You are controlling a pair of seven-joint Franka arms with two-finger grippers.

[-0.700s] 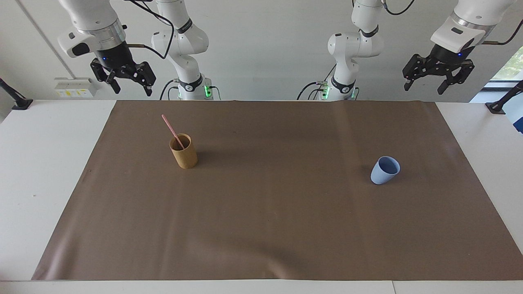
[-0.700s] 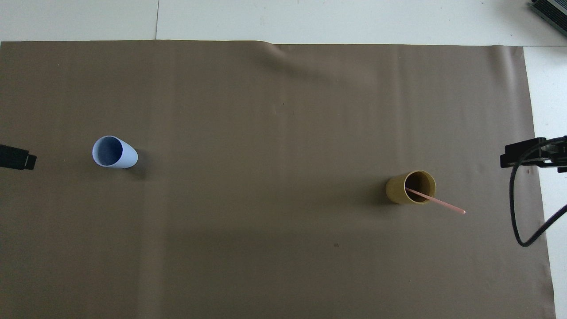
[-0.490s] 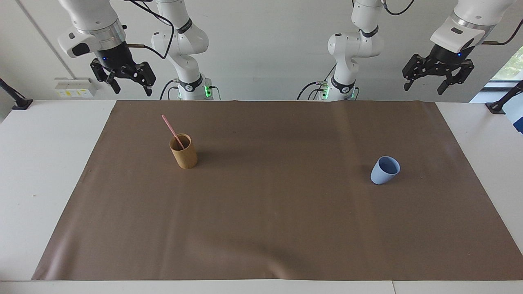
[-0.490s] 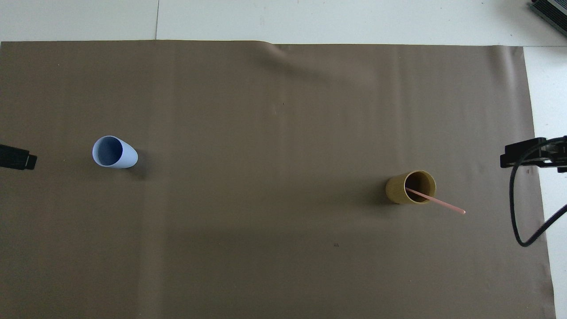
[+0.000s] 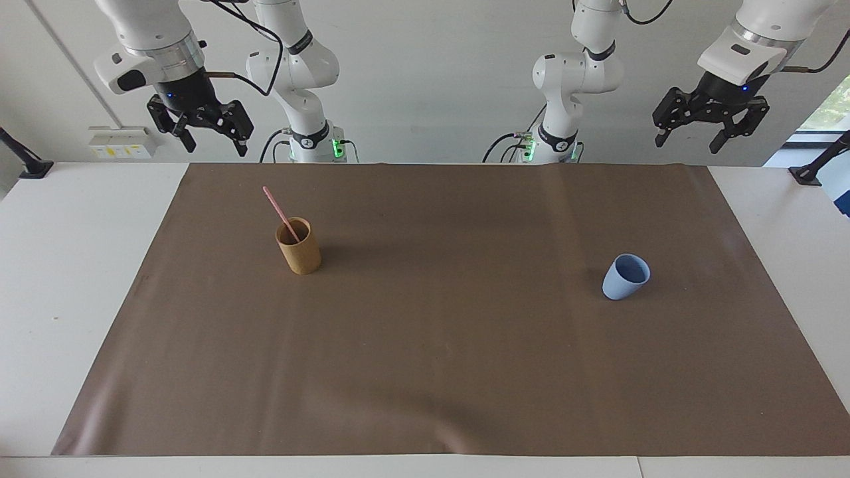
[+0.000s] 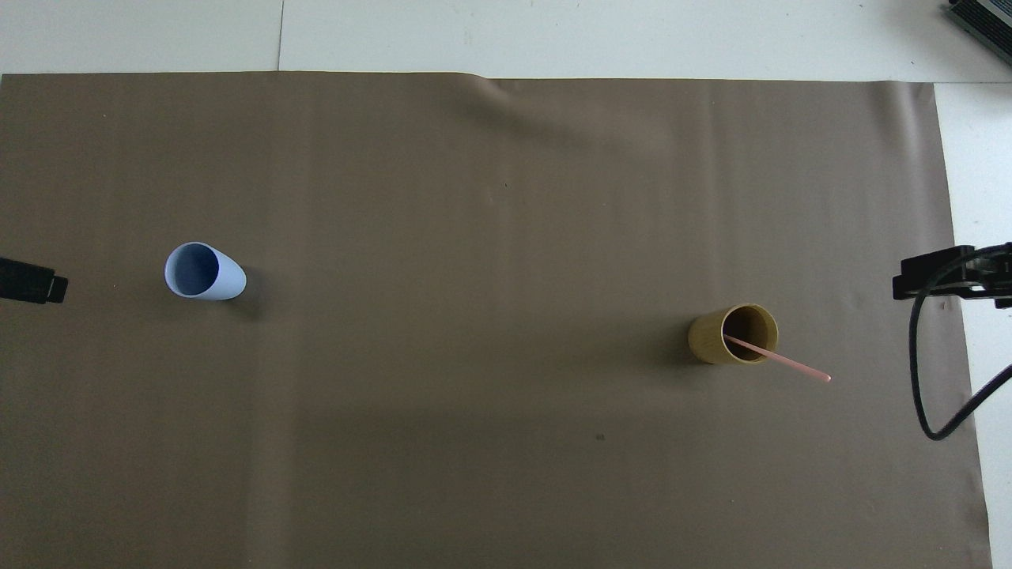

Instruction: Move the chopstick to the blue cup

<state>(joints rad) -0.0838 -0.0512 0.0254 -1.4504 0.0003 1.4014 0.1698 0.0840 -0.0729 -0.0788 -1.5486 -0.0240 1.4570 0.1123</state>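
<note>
A: Two tools hung high at our end of the worktop (image 5: 80,279), both with fingers spread and holding nothing: the right tool (image 5: 211,130) near the tan cup's end, the left tool (image 5: 687,126) near the blue cup's end. Both arms waited.

B: And the stick (image 5: 280,214)?

A: It stood leaning in the tan cup (image 5: 299,249), its top tilted toward us and toward the right arm's end. The blue cup (image 5: 625,277) sat well apart from it on the brown mat (image 5: 438,372).

B: What worried us?

A: We judged the slim, slanted stick could slip from a pinch, or drag the light tan cup over as it lifted. A crooked entry could tip the blue cup.

B: Did the views differ?

A: Overhead showed us both cup mouths and the stick's lean (image 6: 779,361), yet only slivers of the tools. Facing showed us their spread fingers and height.
</note>
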